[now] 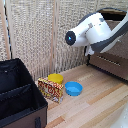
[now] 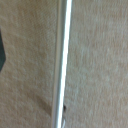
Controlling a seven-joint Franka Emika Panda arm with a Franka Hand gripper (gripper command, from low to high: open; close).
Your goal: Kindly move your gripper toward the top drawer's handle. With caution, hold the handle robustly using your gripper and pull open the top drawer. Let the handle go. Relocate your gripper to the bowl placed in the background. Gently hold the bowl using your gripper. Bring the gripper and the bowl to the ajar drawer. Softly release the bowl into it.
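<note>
— While the arm is hovering by the dresser, which step is running?
— I'd judge the first: the handle (image 2: 62, 60) is filling the wrist view against the top drawer (image 2: 95, 60). Whether the end effector is apart or together, I cannot tell.
— Next?
— Closing in squarely on the bar.
— Containers?
— The yellow bowl (image 1: 55, 78) is sitting empty on the table (image 1: 95, 102) by the blue bowl (image 1: 73, 89); the black bin (image 1: 17, 95) is showing nothing inside
</note>
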